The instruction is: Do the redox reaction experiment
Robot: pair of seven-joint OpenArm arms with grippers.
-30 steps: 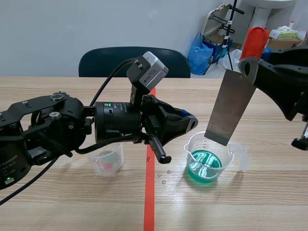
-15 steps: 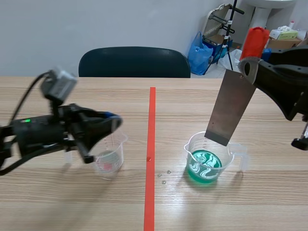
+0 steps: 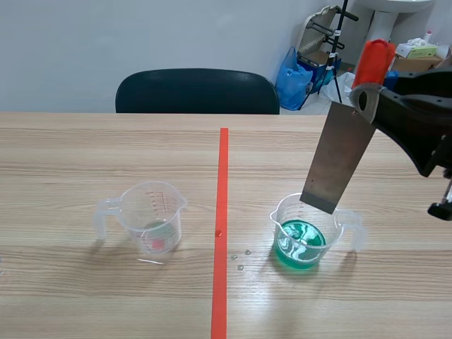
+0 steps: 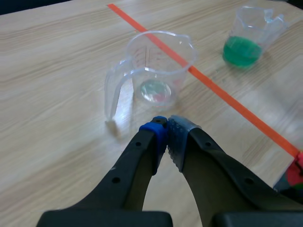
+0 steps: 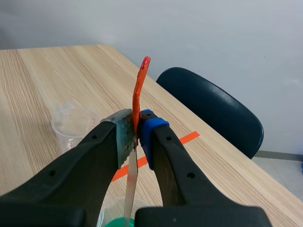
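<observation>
Wooden table (image 3: 70, 148), near-empty clear cup (image 3: 150, 219) left of tape line (image 3: 222, 212), green-liquid cup (image 3: 305, 233) right

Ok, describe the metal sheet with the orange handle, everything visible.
The metal sheet is a thin, flat, dull grey rectangle with an orange-red handle at its upper end. The right end effector is shut on it near the handle, a pad on each face. It hangs tilted, lower end toward the table's middle, above the clear measuring cup of green liquid. Its lower edge is out of the liquid; whether it touches the cup's rim cannot be told.
</observation>
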